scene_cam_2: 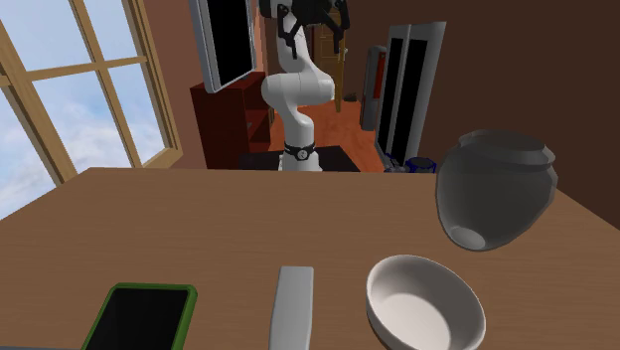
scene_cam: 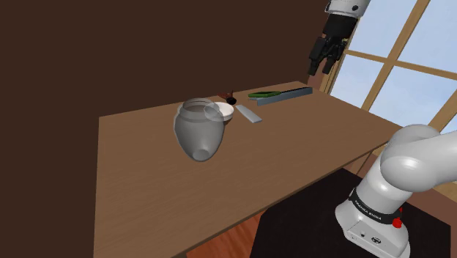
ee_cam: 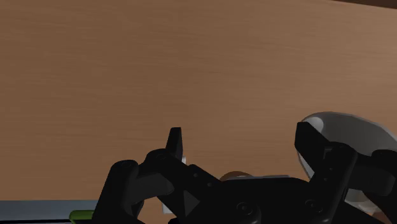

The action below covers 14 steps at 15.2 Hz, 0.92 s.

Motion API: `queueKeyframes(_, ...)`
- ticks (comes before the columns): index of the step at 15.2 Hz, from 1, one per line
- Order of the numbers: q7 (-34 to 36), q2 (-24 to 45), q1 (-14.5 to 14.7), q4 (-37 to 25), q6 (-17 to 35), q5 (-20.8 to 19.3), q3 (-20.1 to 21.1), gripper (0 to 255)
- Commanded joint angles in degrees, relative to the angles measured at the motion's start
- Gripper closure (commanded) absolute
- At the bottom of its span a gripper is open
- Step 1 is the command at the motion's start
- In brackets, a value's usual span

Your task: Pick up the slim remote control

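The slim remote control (scene_cam: 247,113) is a flat pale grey bar lying on the wooden table (scene_cam: 146,176), just to the shoulder view's right of a white bowl (scene_cam: 223,112). In the second exterior view the remote (scene_cam_2: 291,306) lies between a green-edged tablet (scene_cam_2: 144,318) and the bowl (scene_cam_2: 425,301). My black gripper (scene_cam: 320,66) hangs high above the table's far right corner, well away from the remote. In the wrist view the gripper (ee_cam: 242,137) is open, its fingers (ee_cam: 174,143) standing wide apart over bare wood with nothing between them.
A grey jar (scene_cam: 199,129) stands upright beside the bowl, also visible as the jar (scene_cam_2: 495,189). A green-edged tablet (scene_cam: 264,94) and a long blue-grey bar (scene_cam: 285,96) lie at the far edge. A window (scene_cam: 410,80) stands behind the arm.
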State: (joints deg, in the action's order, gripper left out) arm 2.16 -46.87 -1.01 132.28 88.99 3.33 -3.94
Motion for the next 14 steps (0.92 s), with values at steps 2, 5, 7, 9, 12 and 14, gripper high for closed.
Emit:
queueKeyframes(2,-0.07,1.52,-0.07,0.33,1.74,-0.15,-0.07,0)
queueKeyframes(5,-0.25,6.44,-0.26,0.86,6.85,-0.55,-0.32,0)
queueKeyframes(7,-0.36,9.97,-0.37,0.83,10.13,-0.78,-0.51,0)
queueKeyframes(9,-0.45,13.69,-0.48,0.49,13.28,-0.97,-0.71,0)
queueKeyframes(12,-0.57,19.54,-0.61,-0.6,17.71,-1.21,-1.07,0)
queueKeyframes(14,-0.65,23.59,-0.7,-1.7,20.44,-1.3,-1.32,0)
